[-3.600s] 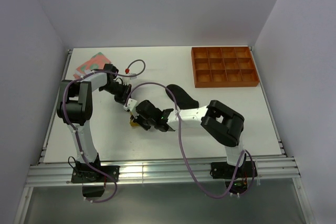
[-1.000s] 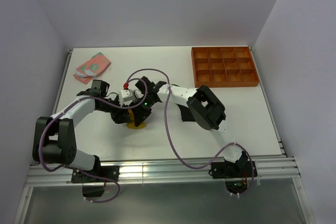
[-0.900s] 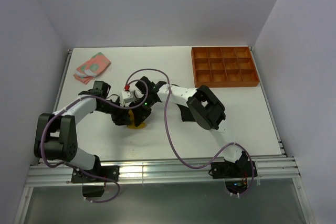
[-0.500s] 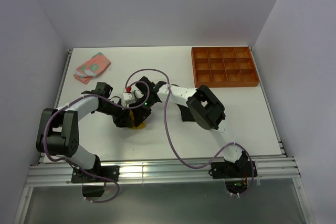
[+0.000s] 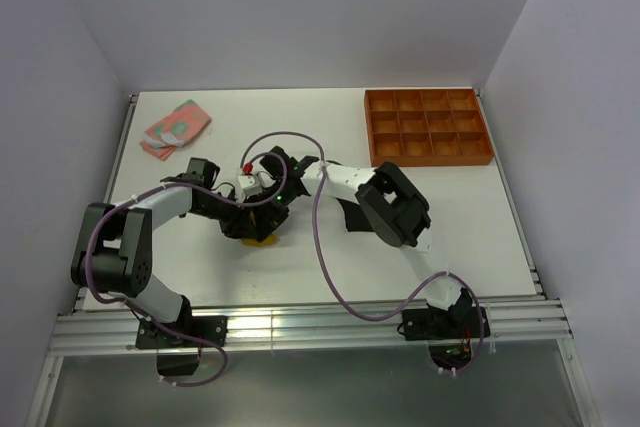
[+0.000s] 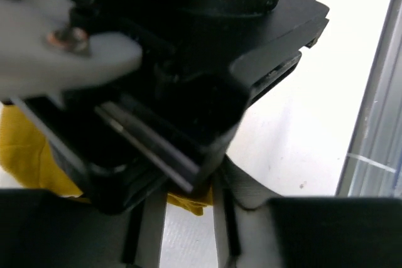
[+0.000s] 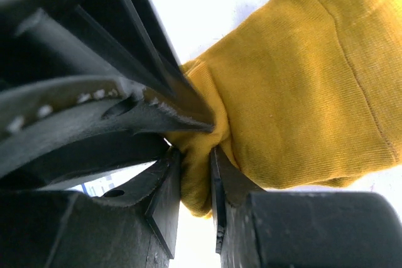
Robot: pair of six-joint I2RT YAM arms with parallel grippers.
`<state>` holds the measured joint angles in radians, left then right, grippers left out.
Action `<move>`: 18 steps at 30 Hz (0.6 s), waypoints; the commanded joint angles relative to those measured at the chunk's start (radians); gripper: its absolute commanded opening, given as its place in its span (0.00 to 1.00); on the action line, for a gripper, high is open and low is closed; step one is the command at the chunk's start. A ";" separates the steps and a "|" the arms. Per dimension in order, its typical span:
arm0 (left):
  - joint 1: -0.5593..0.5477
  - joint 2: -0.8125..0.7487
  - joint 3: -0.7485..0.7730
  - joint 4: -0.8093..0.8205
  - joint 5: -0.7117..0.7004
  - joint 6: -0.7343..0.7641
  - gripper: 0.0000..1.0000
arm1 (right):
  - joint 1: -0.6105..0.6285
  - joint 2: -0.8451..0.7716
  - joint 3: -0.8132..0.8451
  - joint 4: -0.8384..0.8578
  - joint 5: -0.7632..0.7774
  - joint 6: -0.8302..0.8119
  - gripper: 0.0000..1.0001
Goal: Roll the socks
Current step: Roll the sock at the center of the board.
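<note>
Top view, yellow sock (image 5: 260,238): bunched on the surface (image 5: 470,237) left of the middle, mostly hidden under the ends of both arms.
Top view, left fingers (image 5: 237,224): down at the sock's left side; their gap cannot be read from here.
Top view, right fingers (image 5: 270,201): down on the sock from the far side, tight against the left arm's end.
Top view, other socks: the pink sock (image 5: 176,127) lies at the far left, well apart; the black sock (image 5: 349,213) is partly under the right arm. Neither looks rolled.
Top view, tray (image 5: 430,160): far right, well apart from the work.
Top view, risk: with the two arm ends this crowded, a small sideways move could knock one against the other.

Left wrist view, left fingers (image 6: 147,227): somewhat apart, with a scrap of yellow cloth at their tips; it cannot be told whether they hold it.
Left wrist view, risk: the right arm's black end fills the picture, so a missed grab would likely go unnoticed.

Right wrist view, right fingers (image 7: 168,196): closed on a thin fold of the yellow sock (image 7: 301,80).
Right wrist view, sock body: the wide ribbed part spreads loose to the right.
Right wrist view, risk: the pinch holds only a little cloth, and a tug from the toothed finger pressing the same fold would probably pull it free or undo the roll.
</note>
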<state>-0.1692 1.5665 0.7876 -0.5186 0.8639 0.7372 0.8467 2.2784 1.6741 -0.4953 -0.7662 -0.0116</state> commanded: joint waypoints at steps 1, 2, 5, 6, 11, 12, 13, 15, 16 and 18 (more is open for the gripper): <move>-0.009 0.026 -0.004 0.045 -0.014 -0.013 0.34 | 0.009 0.069 -0.086 -0.057 0.160 -0.030 0.11; -0.009 0.027 -0.002 0.036 -0.017 -0.009 0.32 | 0.008 0.064 -0.091 -0.054 0.162 -0.027 0.11; -0.010 0.041 0.002 0.020 -0.031 -0.001 0.24 | 0.005 0.050 -0.112 -0.031 0.169 -0.018 0.11; -0.010 0.044 0.004 0.005 -0.029 0.005 0.22 | 0.003 0.046 -0.119 -0.019 0.174 -0.014 0.11; -0.019 0.075 0.018 -0.026 -0.054 0.014 0.04 | 0.003 0.004 -0.175 0.043 0.217 0.009 0.16; -0.019 0.079 0.018 -0.029 -0.055 0.011 0.01 | 0.003 -0.005 -0.185 0.069 0.228 0.010 0.20; -0.019 0.079 0.016 -0.032 -0.058 0.014 0.00 | 0.002 -0.016 -0.210 0.087 0.248 0.040 0.22; -0.019 0.069 0.010 -0.014 -0.072 -0.001 0.00 | 0.002 -0.063 -0.247 0.156 0.268 0.064 0.31; -0.019 0.064 0.001 0.003 -0.081 -0.016 0.00 | 0.002 -0.082 -0.287 0.181 0.289 0.071 0.38; -0.019 0.069 0.004 0.003 -0.097 -0.021 0.00 | -0.001 -0.138 -0.338 0.243 0.314 0.090 0.42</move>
<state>-0.1818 1.6054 0.8112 -0.5488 0.8982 0.7124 0.8444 2.1468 1.4490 -0.2665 -0.6662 0.0929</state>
